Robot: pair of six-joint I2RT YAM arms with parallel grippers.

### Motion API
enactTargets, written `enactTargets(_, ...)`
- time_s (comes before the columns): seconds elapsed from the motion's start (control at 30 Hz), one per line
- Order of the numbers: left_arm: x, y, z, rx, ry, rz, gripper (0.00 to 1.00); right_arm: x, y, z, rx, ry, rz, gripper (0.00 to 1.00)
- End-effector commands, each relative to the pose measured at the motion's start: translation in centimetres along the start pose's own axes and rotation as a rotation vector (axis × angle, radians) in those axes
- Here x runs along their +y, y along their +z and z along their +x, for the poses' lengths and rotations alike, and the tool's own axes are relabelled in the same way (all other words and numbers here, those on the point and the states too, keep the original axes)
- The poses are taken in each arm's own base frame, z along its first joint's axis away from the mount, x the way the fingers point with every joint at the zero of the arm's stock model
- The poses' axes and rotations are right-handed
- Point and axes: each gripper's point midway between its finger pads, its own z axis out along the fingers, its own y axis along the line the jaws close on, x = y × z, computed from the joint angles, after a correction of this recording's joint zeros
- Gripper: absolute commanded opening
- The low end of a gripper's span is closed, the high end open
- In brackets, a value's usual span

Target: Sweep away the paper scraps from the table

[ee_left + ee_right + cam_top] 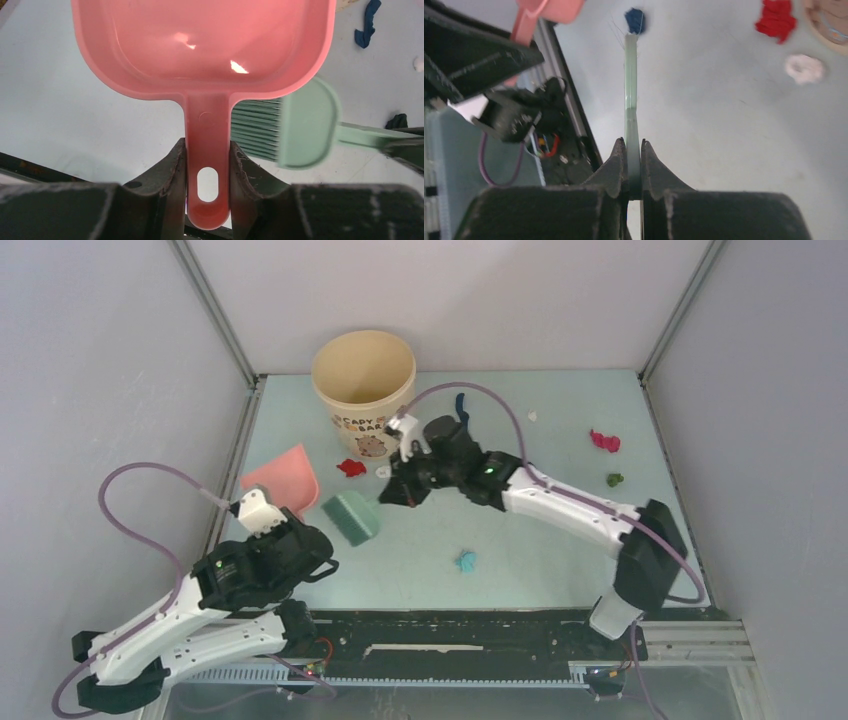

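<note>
The right gripper (633,150) was clamped on the brush (352,517) handle, the left gripper (207,148) on the dustpan (200,45). Scraps (351,467) lay scattered over the table (520,560), none in the pan. Sweeping looked barely begun; next, I'd guess, the red one needed brushing panward.

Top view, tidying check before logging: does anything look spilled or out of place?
Yes: paper scraps lie scattered loose on the table, red beside the cup, teal near the front, magenta and green at the right.

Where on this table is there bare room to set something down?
Bare: between the cup and the left rail; near edge right of the teal scrap. Crowded: before the cup, around dustpan, brush, red scrap and right tool.
</note>
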Motion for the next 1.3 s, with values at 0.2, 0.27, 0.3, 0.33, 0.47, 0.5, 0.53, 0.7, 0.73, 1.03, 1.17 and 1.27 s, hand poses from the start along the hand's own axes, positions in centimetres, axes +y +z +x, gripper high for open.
enactTargets(0.2,0.8,-0.7,-2.9,-0.077,-0.062,-0.022,0.0,5.7,11.4,-4.6,-0.059,0.445,-0.148,0.0)
enactTargets(0.27,0.8,-0.7,-3.0,-0.077,-0.057,-0.024,0.0,5.9,13.3,-4.6,-0.03,0.549,-0.174,0.0)
enactTargets(0.3,0.7,-0.7,-3.0,-0.076,-0.057,-0.024,0.0,5.8,14.2,-4.3,-0.014,0.589,-0.176,0.0)
enactTargets(0.33,0.7,-0.8,-3.1,-0.076,-0.059,-0.024,0.0,5.9,15.0,-4.5,-0.008,0.615,-0.181,0.0)
enactTargets(0.47,0.3,-0.8,-3.2,-0.071,-0.058,-0.026,0.0,5.3,18.6,-3.5,0.032,0.744,-0.143,0.0)
enactTargets(0.5,0.3,-0.9,-3.2,-0.072,-0.054,-0.028,0.0,5.0,19.4,-3.5,0.034,0.771,-0.115,0.0)
enactTargets(0.53,0.2,-0.9,-3.3,-0.071,-0.053,-0.029,0.0,4.8,20.0,-3.4,0.038,0.789,-0.086,0.0)
enactTargets(0.7,-0.3,-0.9,-3.3,-0.062,-0.049,-0.03,0.0,3.4,21.5,-3.0,-0.009,0.791,0.096,0.0)
enactTargets(0.73,-0.4,-1.0,-3.3,-0.06,-0.043,-0.029,0.0,3.1,21.6,-2.7,-0.019,0.781,0.141,0.0)
enactTargets(1.03,-0.4,-1.3,-2.7,-0.018,-0.044,0.0,0.0,-0.6,18.5,1.5,0.059,0.693,0.448,0.0)
enactTargets(1.17,-0.1,-1.6,-2.7,-0.005,-0.041,0.021,0.0,-3.7,11.5,2.4,0.077,0.617,0.538,0.0)
enactTargets(1.27,0.0,-1.6,-3.0,-0.021,-0.028,0.025,0.0,-8.3,5.8,4.4,0.129,0.613,0.634,0.0)
